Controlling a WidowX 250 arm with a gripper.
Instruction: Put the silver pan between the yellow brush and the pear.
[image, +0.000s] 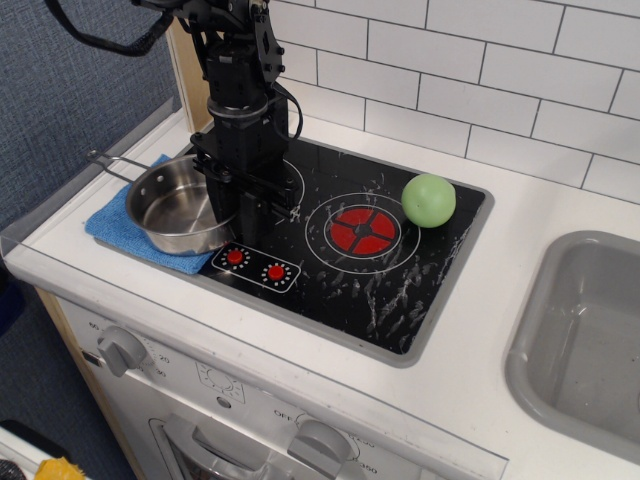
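Note:
The silver pan (172, 205) sits on a blue cloth (112, 228) at the left edge of the black hob (380, 280), with its thin wire handle pointing back-left. My gripper (236, 212) is low over the pan's right rim. One finger is inside the pan and the other is outside it, with the jaws apart. The pale-green pear (429, 200) rests on the hob at the back right, next to the red burner (362, 229). The yellow brush is hidden behind my arm.
A white tiled wall runs along the back. A grey sink (590, 330) is set into the white counter at the right. Two small red dials (255, 264) mark the hob's front left. Oven knobs line the front panel below.

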